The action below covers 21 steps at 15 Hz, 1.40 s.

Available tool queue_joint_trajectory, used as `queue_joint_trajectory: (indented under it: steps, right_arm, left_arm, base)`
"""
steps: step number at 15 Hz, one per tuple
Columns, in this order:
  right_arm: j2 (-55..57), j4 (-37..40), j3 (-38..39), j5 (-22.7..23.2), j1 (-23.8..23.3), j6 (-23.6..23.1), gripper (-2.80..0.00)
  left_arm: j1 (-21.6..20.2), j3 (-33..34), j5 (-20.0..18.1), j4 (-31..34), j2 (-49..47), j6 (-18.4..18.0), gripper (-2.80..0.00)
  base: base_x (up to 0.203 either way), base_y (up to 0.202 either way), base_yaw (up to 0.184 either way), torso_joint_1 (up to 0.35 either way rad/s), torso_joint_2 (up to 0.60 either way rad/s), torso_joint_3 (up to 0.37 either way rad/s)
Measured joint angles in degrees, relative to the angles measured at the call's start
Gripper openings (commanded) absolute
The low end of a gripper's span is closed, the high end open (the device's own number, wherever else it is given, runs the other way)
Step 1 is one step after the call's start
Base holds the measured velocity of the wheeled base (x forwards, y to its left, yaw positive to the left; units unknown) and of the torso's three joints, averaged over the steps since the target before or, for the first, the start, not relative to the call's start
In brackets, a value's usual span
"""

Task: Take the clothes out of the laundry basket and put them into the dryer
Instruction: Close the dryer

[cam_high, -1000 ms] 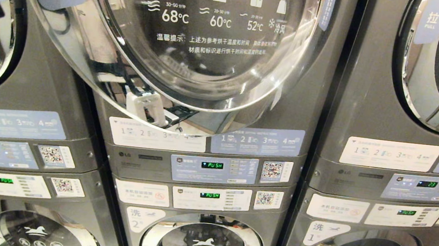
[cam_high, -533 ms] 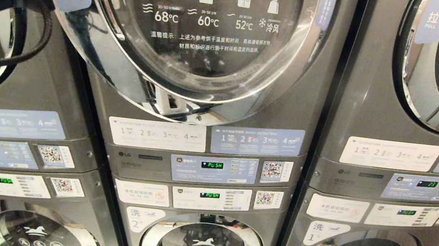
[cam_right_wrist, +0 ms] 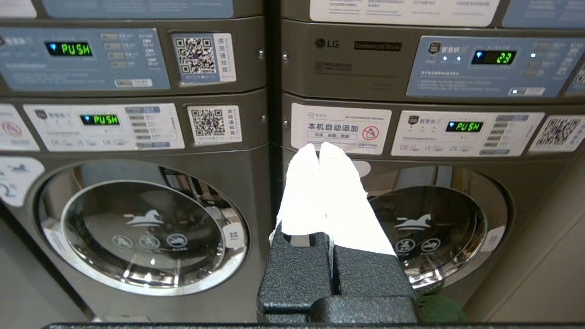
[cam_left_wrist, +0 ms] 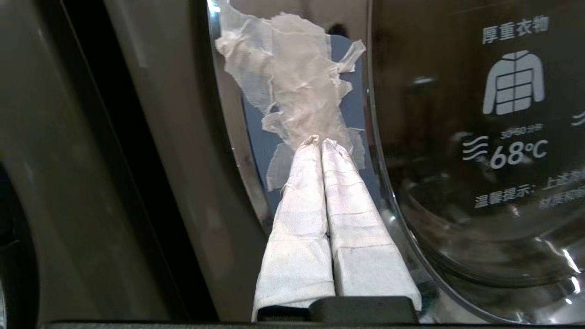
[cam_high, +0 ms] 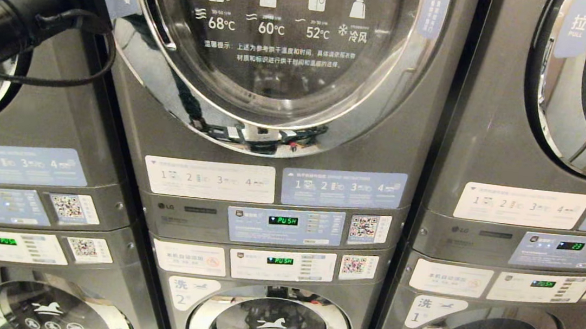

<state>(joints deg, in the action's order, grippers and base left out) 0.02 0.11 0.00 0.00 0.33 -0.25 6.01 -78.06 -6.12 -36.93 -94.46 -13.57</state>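
The middle upper dryer's round glass door [cam_high: 283, 49] lies nearly flat against its grey front. My left arm [cam_high: 14, 15] reaches in from the upper left to the door's left edge. My left gripper [cam_left_wrist: 320, 140] is shut with nothing held. Its white-wrapped fingertips [cam_left_wrist: 336, 151] rest against the crumpled tape patch [cam_left_wrist: 297, 91] on the chrome door rim. My right gripper [cam_right_wrist: 318, 147] is shut and empty, hanging low in front of the lower washers. The clothes and the laundry basket are out of view.
Stacked grey machines fill the view, with a neighbouring stack on the left [cam_high: 15, 168] and right [cam_high: 527, 211]. Control panels [cam_high: 286, 226] showing green PUSH displays sit below the dryer door. Lower washer doors [cam_right_wrist: 146, 228] are closed. A green edge [cam_right_wrist: 438, 313] shows low beside my right gripper.
The dryer door has swung in from standing ajar to nearly flat against the machine. My left arm has come into the head view at the upper left, following the door's edge.
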Motion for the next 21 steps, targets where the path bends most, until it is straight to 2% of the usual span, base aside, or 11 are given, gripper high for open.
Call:
queue_joint_trajectory:
  steps: [8, 21]
  right_arm:
    - [0.0, -0.1, 0.0, -0.3, 0.0, 1.0, -2.80]
    - [0.0, -0.1, 0.0, -0.4, 0.0, 1.0, -2.80]
  left_arm:
    - [-0.7, -15.5, -0.5, -0.3, -13.6, 0.5, -2.80]
    - [-0.7, -17.5, -0.5, -1.4, -20.4, 1.2, -2.80]
  base:
    - [0.000, 0.000, 0.000, 0.000, 0.00, 0.000]
    - [0.000, 0.000, 0.000, 0.000, 0.00, 0.000]
